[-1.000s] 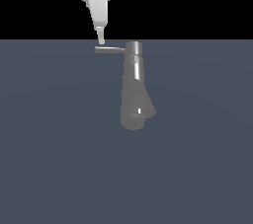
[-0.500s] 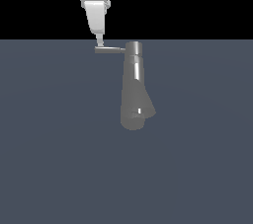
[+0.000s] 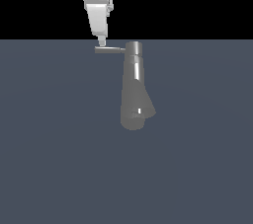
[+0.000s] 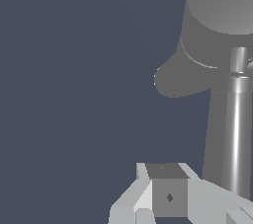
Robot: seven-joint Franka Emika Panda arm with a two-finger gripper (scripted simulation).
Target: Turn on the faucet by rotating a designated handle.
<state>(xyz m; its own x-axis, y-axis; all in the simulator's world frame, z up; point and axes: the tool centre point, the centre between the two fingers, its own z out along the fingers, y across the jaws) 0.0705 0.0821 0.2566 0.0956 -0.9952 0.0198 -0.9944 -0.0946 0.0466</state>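
The grey faucet (image 3: pixel 134 90) stands in the middle of the dark floor, narrow at the top and flared lower down. Its thin handle (image 3: pixel 109 49) sticks out from the top toward the exterior view's left. My white gripper (image 3: pixel 101 42) hangs upright over the handle's outer end, fingertips together and just above or touching the rod. In the wrist view the faucet body (image 4: pixel 212 35) fills one corner and the shiny handle (image 4: pixel 236 134) runs alongside my gripper (image 4: pixel 168 196), outside the fingers. Nothing is held.
A flat dark grey-blue floor (image 3: pixel 59 159) surrounds the faucet, under a black background. No other object is visible.
My arm has straightened from a slight tilt to upright and the fingertips have sunk a little toward the handle's end. The handle has not visibly turned.
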